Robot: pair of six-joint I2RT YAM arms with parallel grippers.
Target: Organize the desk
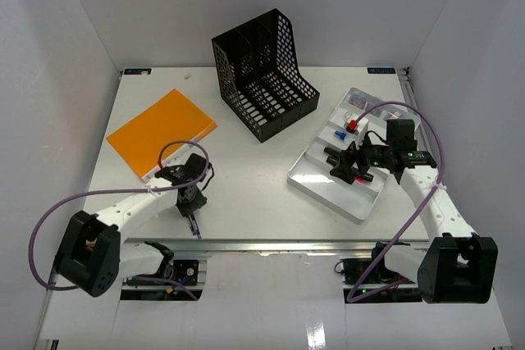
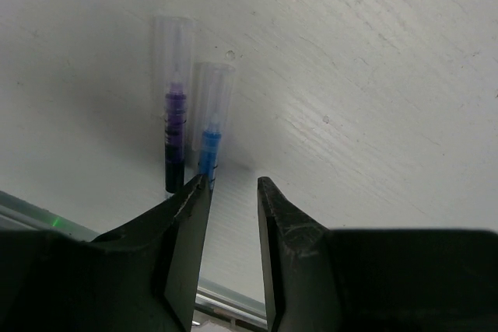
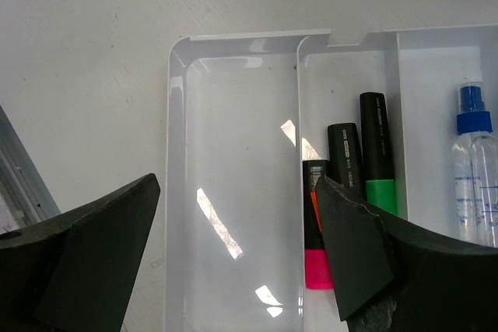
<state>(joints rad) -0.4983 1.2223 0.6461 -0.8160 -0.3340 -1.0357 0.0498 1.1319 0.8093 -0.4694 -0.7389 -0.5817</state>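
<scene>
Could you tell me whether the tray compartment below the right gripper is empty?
Empty: the compartment shows only bare floor and glare; highlighters lie alongside.

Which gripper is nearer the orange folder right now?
Left. The left gripper is a short way from the orange folder; the right gripper is over the silver tray.

Legible text: none. Small white print on the barrels of two black markers [image 3: 345, 153] in the tray [image 3: 177, 192], and faint graduation marks on the clear spray bottle [image 3: 473, 192], all too small to read. Small blue tags [image 1: 135, 71] at the far corners of the surface [image 1: 246, 202], characters blurred.
</scene>
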